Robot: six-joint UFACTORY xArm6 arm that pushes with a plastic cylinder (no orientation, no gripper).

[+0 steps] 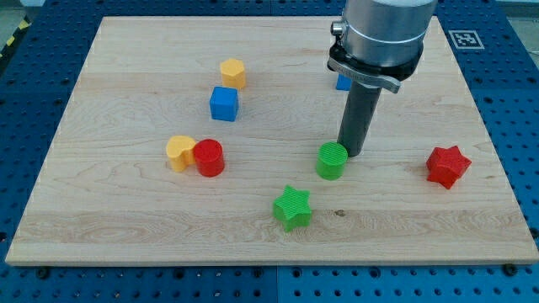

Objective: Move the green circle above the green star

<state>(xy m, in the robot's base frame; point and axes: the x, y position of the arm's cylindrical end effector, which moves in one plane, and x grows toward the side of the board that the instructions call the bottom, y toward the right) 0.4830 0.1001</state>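
The green circle [332, 161] stands on the wooden board [126, 210], right of centre. The green star [292, 207] lies below it and a little to the view's left. My tip [353, 154] is down on the board just to the right of the green circle, touching or nearly touching its upper right side. The dark rod rises from there to the arm's grey body at the view's top.
A red star [447, 166] lies at the right. A red circle [209, 157] and a yellow heart [178, 152] sit together at the left. A blue cube [224, 103] and a yellow hexagon [233, 73] lie above them. A blue block [343, 82] is mostly hidden behind the arm.
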